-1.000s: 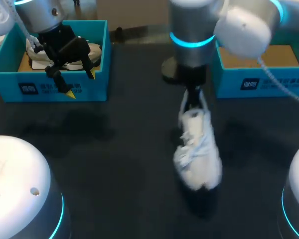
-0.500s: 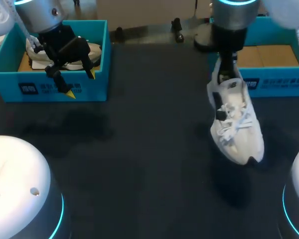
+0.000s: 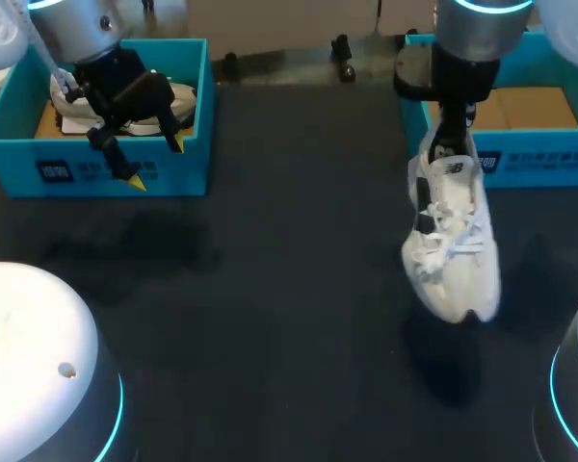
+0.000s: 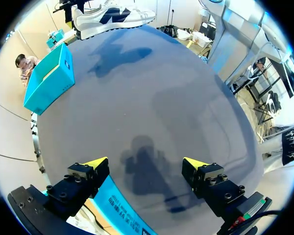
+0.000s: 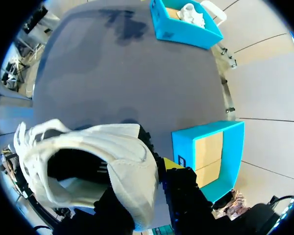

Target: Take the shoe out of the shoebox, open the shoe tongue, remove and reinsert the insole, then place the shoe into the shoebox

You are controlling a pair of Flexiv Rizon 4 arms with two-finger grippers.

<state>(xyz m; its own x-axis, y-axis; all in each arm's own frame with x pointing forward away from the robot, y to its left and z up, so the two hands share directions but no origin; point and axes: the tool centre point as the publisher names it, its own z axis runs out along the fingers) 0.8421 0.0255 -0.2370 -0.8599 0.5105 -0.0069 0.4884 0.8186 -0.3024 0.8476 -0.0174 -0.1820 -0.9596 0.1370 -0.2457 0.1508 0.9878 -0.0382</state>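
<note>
A white shoe (image 3: 453,245) hangs toe-down above the table at the right, its heel collar pinched by my right gripper (image 3: 449,140), which is shut on it. The right wrist view shows the shoe (image 5: 95,156) with one yellow fingertip (image 5: 171,164) outside the heel; the other finger is hidden inside. The open blue shoebox (image 3: 520,159) stands just behind the shoe, cardboard showing inside. My left gripper (image 3: 156,162) stands open over the front wall of a second blue box (image 3: 19,159) at the far left; nothing is between its fingers (image 4: 95,164).
The left blue box holds another white shoe (image 3: 181,96), also seen far ahead in the right wrist view as the box (image 5: 183,27). In the left wrist view the held shoe (image 4: 112,14) and the right box (image 4: 49,81) lie across the dark table (image 3: 270,289).
My right arm has carried the shoe from the table's middle to the right, up to the front of the right shoebox. The left arm has kept still.
</note>
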